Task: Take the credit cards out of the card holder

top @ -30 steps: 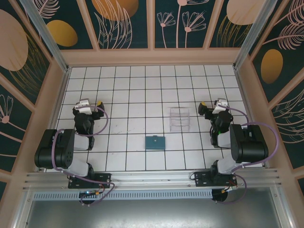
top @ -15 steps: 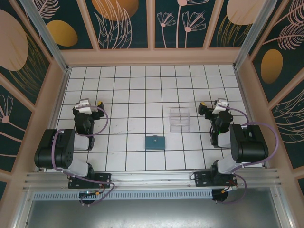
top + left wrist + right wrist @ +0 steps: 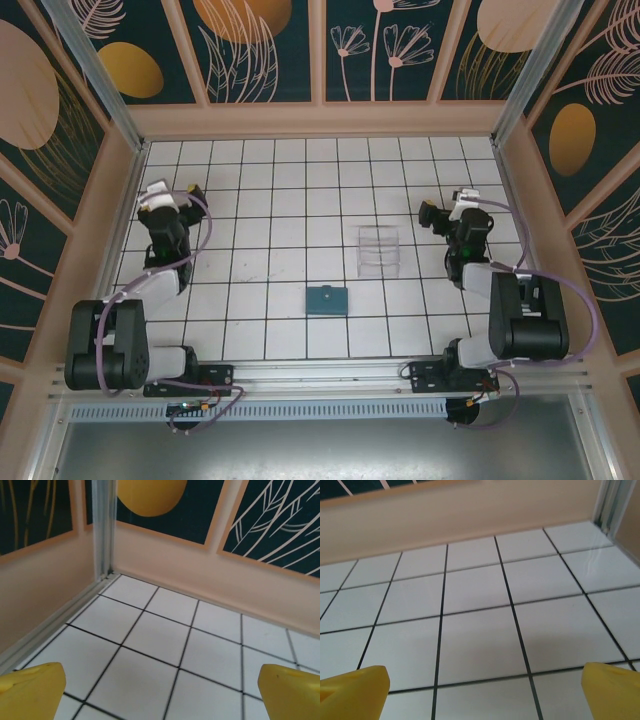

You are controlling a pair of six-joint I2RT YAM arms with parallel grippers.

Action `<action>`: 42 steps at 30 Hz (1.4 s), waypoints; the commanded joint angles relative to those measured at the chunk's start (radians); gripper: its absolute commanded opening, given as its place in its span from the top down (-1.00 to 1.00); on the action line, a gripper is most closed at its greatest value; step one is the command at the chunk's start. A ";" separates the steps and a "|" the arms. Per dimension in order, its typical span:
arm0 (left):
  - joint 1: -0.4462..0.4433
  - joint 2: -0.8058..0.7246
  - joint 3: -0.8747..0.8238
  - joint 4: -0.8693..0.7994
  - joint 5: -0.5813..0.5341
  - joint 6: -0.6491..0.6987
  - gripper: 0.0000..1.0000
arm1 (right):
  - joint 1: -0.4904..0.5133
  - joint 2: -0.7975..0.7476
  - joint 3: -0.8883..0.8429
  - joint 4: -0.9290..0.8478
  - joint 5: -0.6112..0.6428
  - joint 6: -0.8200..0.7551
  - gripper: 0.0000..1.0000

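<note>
Teal card holder (image 3: pixel 327 300) lies well apart from left tool (image 3: pixel 163 200) and right tool (image 3: pixel 462 212).

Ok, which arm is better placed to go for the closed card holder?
Probably right: the right pincer, open, sits nearer the card holder than the left pincer, off by the left wall, though the clear box lies near its path.

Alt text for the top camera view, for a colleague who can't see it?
A teal card holder lies flat on the white tiled table between the two arms, a clear plastic box just behind it to the right. The left gripper and right gripper sit out at either side, touching neither.
</note>
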 commanded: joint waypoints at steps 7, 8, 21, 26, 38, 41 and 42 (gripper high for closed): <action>-0.137 0.015 0.181 -0.502 0.188 -0.255 -0.97 | 0.028 -0.050 0.262 -0.729 -0.154 0.200 -0.67; -0.145 0.028 0.208 -0.541 0.240 -0.265 -0.96 | 0.038 -0.057 0.274 -0.768 -0.176 0.221 -0.66; -0.300 0.053 0.283 -0.694 0.570 -0.369 -0.84 | 0.213 -0.096 0.265 -0.995 -0.359 0.350 -0.66; -0.369 0.090 0.271 -0.656 0.624 -0.430 -0.81 | 0.266 -0.071 0.226 -0.960 -0.364 0.392 -0.66; -0.435 0.209 0.261 -0.551 0.707 -0.526 -0.76 | 0.420 0.042 0.296 -0.881 -0.348 0.477 -0.66; -0.435 0.215 0.270 -0.567 0.700 -0.515 -0.76 | 0.460 0.090 0.349 -0.880 -0.304 0.477 -0.66; -0.435 0.216 0.273 -0.573 0.698 -0.510 -0.77 | 0.468 0.106 0.366 -0.881 -0.293 0.476 -0.66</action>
